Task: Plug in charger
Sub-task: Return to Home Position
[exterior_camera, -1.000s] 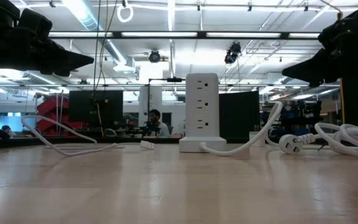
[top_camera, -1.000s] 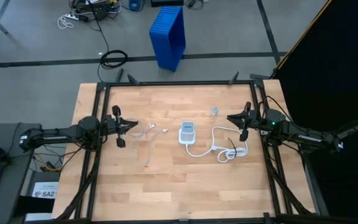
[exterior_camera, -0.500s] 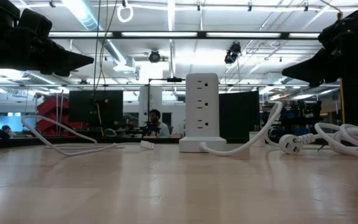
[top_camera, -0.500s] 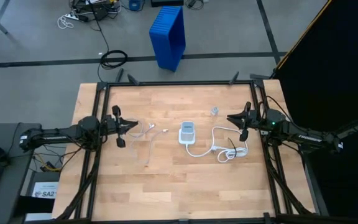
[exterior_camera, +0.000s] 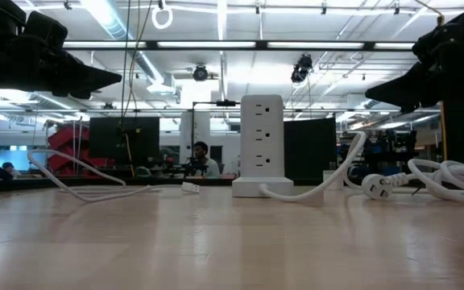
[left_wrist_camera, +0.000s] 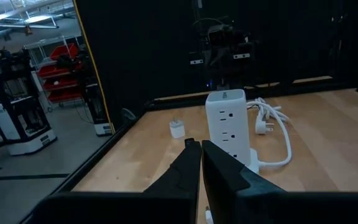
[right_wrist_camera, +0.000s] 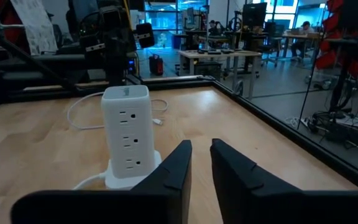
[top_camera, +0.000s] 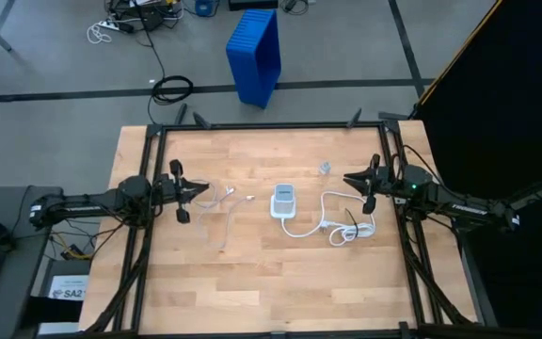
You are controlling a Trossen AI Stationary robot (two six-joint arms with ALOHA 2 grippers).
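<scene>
Charger [top_camera: 325,168]: small white cube, loose on table [top_camera: 252,282], near tower [top_camera: 283,201] but apart, on right arm's side, unplugged. We judge it light, rigid, smooth, apt to skid or tip. We'd pinch its flat sides, plug face left clear. Left gripper [top_camera: 203,191] clenched, empty, by thin cable [top_camera: 226,200]. Right gripper [top_camera: 349,179] slightly parted, empty, near thick cord [top_camera: 332,202]

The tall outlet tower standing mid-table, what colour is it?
White. The tall plastic outlet tower shows best in the right wrist view.
</scene>
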